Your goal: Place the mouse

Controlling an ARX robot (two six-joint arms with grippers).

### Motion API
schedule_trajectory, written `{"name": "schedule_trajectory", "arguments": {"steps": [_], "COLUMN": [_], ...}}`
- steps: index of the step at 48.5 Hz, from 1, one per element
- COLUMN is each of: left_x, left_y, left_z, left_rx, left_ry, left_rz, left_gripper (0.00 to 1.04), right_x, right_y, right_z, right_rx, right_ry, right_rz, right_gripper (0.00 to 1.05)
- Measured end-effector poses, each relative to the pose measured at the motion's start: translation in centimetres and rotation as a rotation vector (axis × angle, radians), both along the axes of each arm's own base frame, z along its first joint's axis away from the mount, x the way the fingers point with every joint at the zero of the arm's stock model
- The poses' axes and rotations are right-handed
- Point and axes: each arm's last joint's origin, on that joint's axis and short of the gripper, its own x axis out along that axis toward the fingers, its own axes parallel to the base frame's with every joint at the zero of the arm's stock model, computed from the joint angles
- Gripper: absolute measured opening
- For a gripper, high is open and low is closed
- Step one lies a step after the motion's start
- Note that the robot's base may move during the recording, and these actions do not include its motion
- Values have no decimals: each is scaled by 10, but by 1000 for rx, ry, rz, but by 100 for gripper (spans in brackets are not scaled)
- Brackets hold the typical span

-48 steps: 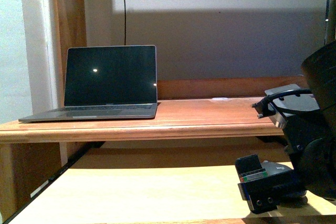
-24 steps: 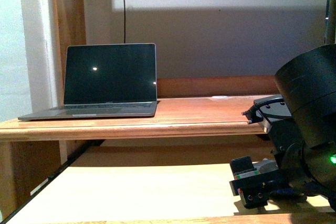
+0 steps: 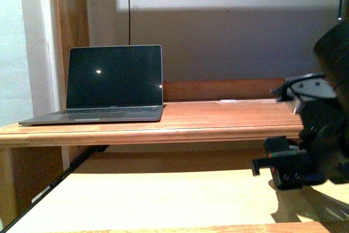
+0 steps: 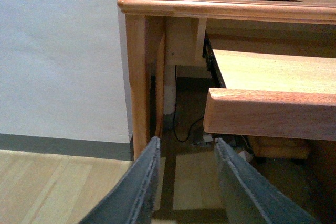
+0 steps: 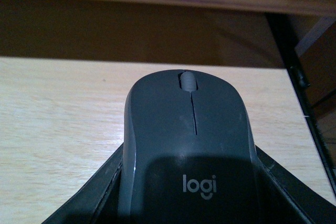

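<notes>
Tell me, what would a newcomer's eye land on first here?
The smooth dark grey computer mouse with a "logi" logo fills the right wrist view, held in the right gripper above a pale wooden pull-out shelf. Next comes the open silver-grey laptop with its black screen, standing at the left end of the reddish wooden desk top.

I work in a study or home office: an open grey laptop (image 3: 114,83) on a reddish wooden desk (image 3: 218,121), pale pull-out shelf (image 3: 163,195) below.
</notes>
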Motion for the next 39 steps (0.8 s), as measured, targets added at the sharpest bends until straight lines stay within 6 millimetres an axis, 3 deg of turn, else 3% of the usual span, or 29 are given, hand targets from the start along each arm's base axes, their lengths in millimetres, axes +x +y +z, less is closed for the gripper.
{"name": "schedule_trajectory", "arguments": {"steps": [8,15,21,27,39], "left_x": [0,0,0,0,0], "left_y": [0,0,0,0,0], "left_z": [0,0,0,0,0], "left_rx": [0,0,2,2,2], "left_ry": [0,0,0,0,0], "left_rz": [0,0,0,0,0], "left_gripper": [70,98,97,97,97], "right_x": [-28,-17,21,65,122], "right_y": [1,34,77,113,140], "right_z": [55,97,110,97,79], "right_rx": [72,95,63,-13,-83], "right_ry": [-84,-167,-150,-114,-85], "right_rz": [28,51,50,9,-86], "right_gripper": [55,55,55,55,55]}}
